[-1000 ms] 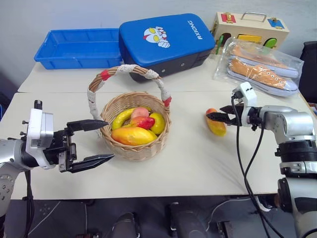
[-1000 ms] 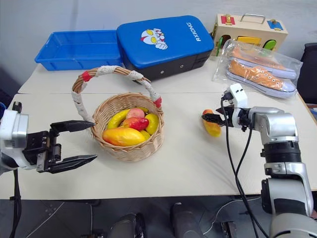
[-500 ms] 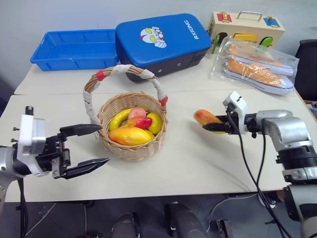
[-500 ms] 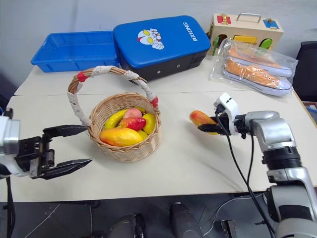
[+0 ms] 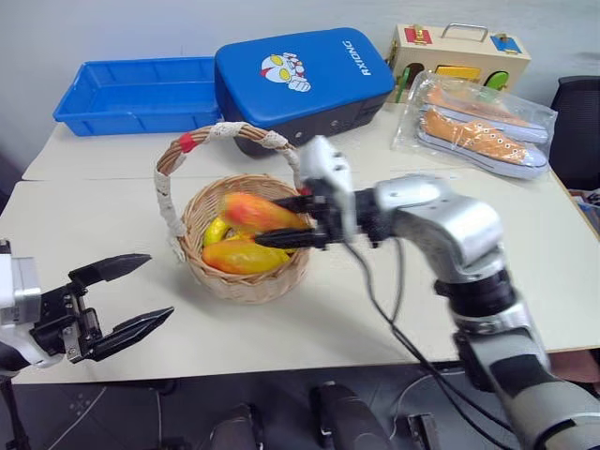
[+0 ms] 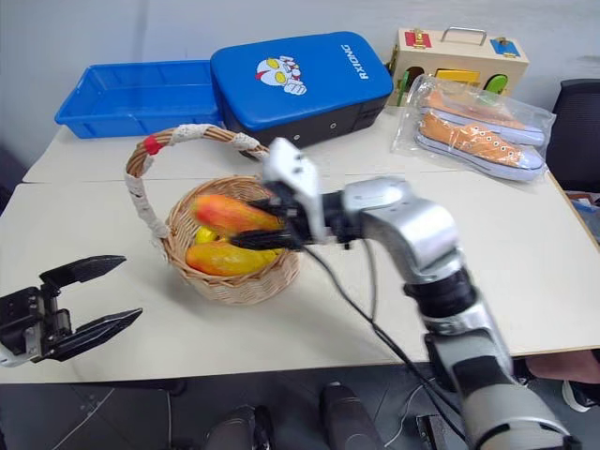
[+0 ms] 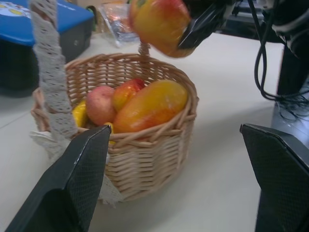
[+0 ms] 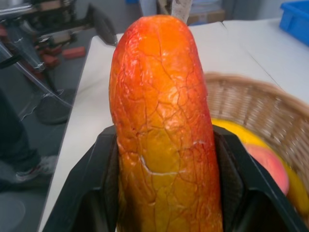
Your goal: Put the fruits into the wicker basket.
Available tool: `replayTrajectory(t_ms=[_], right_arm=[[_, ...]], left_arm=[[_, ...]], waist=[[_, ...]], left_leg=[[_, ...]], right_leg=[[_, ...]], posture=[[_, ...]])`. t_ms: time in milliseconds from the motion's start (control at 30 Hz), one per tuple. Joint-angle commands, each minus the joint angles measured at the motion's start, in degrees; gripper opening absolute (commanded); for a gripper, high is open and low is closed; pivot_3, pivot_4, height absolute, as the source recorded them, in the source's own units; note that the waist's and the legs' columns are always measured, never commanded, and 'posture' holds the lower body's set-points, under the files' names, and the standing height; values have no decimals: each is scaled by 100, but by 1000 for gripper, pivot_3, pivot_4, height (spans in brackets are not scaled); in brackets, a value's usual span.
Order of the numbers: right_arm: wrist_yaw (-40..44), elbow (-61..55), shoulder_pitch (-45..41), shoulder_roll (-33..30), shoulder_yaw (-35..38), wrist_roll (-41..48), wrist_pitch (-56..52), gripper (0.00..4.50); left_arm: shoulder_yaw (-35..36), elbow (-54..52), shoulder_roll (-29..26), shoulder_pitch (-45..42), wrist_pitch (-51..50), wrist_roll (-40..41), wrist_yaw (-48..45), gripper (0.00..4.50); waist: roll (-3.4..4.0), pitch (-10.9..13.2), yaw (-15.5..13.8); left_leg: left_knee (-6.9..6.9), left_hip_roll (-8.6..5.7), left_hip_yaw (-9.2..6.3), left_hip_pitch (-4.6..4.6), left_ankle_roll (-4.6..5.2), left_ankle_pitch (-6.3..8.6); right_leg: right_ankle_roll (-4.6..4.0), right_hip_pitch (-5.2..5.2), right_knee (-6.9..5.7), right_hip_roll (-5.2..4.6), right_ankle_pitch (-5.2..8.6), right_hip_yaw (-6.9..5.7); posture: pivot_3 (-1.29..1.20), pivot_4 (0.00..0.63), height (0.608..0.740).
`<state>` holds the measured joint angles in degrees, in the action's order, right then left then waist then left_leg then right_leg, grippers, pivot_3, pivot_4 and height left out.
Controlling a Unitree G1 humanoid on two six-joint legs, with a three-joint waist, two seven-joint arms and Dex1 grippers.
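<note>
Mango over the basket, release to come

Mango (image 5: 260, 212) number two hangs just above the wicker basket (image 5: 246, 278), clamped between the black fingers of the right gripper (image 5: 286, 221), which reaches in from the robot's right side under the corded handle (image 5: 246, 134). Inside the basket lie the other mango (image 5: 242, 256) and the small reddish peach (image 7: 100, 104), with some plain yellow fruit tucked beneath them. By my reckoning this is the placing step for the last fruit: what remains is to lower it a little into the free space at the back of the basket and open the fingers, taking care not to nudge the handle or tip the rim.

The left gripper (image 5: 120, 297) waits well above the table (image 5: 394, 309), near the basket but apart from it, jaws wide apart and holding nothing.

From the head views the peach is hidden behind the held mango; the left wrist view shows it plainly. The right wrist view shows the grip closest: both fingers (image 8: 94, 193) pressed to the mango's flanks.
</note>
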<state>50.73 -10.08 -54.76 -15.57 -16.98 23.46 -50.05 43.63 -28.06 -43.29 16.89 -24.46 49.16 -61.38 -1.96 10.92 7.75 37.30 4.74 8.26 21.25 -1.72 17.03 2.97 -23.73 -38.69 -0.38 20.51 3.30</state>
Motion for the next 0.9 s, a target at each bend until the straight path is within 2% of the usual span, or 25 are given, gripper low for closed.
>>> replayTrajectory(t_ms=[33,100,133,267,300,333,400,667,767,900], right_arm=[[-795,228,-184,319,102,-362,144,1998],[-929,317,-256,418,93,-453,253,1998],[-949,332,-269,455,115,-436,283,2740],[-887,263,-246,416,162,-347,273,3979],[-654,90,-180,361,273,-103,266,4371],[-516,-74,-108,389,503,241,161,4473],[-220,-348,76,307,914,879,-90,4473],[1652,-838,1421,-1031,1463,1777,695,4473],[2122,-152,1723,-1378,1855,1595,1513,4473],[2778,1656,1197,-1608,1746,790,3011,4473]], left_arm=[[146,-67,78,106,119,40,84,4500],[141,-100,105,128,123,61,118,4500],[135,-113,110,129,124,73,136,4500],[104,-121,81,75,96,137,188,4500],[92,-106,42,20,43,220,188,4500],[94,-92,11,-42,-40,351,213,4500],[92,-53,-53,-185,-135,489,283,4500],[-56,-108,-127,-475,-241,619,400,4500],[11,-138,-215,-622,-383,893,464,4500],[125,-109,-414,-736,-569,1166,438,4500]], waist=[[-9,-5,-6],[-14,-9,-5],[-15,-9,-3],[-16,-10,10],[-16,-10,19],[-17,-10,16],[-17,-10,4],[-18,-10,-14],[-17,-9,-10],[-15,-6,33]], left_leg=[[0,-1,0,0,1,0],[0,-4,0,4,5,3],[1,-5,3,5,9,5],[-4,-5,3,3,9,5],[-6,-4,3,3,8,4],[-7,-4,3,2,7,4],[-10,-4,1,3,6,4],[-16,-4,-2,2,17,13],[-15,-5,-1,1,21,15],[-6,-6,7,-14,23,14]], right_leg=[[0,0,2,-2,0,-1],[0,2,9,-6,0,-5],[0,1,12,-9,0,-4],[0,0,12,-7,0,-5],[0,0,12,-6,0,-5],[0,0,11,-5,0,-5],[0,0,11,-5,0,-6],[3,14,44,-6,-1,-9],[4,20,52,-5,-2,-8],[7,27,42,-3,-5,0]], posture=[[0,150,740],[0,150,740],[0,150,740],[0,150,740],[0,150,740],[0,150,740],[0,150,740],[0,150,740],[0,150,740],[0,150,740]])
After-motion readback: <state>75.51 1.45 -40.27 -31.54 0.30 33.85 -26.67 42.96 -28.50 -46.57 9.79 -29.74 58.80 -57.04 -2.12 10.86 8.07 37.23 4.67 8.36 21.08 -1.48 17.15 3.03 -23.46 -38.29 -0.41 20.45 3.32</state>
